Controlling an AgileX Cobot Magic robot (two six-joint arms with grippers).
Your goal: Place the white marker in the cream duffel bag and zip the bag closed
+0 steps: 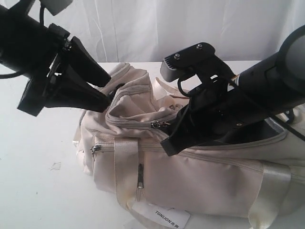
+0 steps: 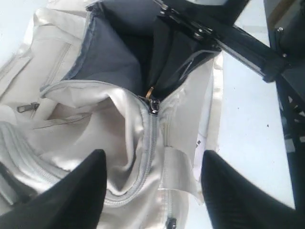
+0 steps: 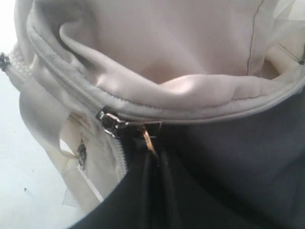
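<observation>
The cream duffel bag [image 1: 205,176] lies across the table, its top partly unzipped and its dark grey lining [image 2: 114,62] showing. The white marker is out of view. My right gripper [image 1: 167,144] sits at the bag's top opening, shut on the small gold zipper pull [image 3: 149,137] beside the grey slider [image 3: 110,120]. My left gripper [image 1: 108,91] hovers open above the bag's left end. In the left wrist view, its black fingers [image 2: 86,186] straddle the closed stretch of zipper [image 2: 151,138] without touching it.
A white label [image 1: 164,217] hangs from the bag's front. A side pocket zipper pull [image 1: 95,149] sits at the bag's left end. White table [image 1: 33,157] lies to the left and a white curtain [image 1: 152,24] behind.
</observation>
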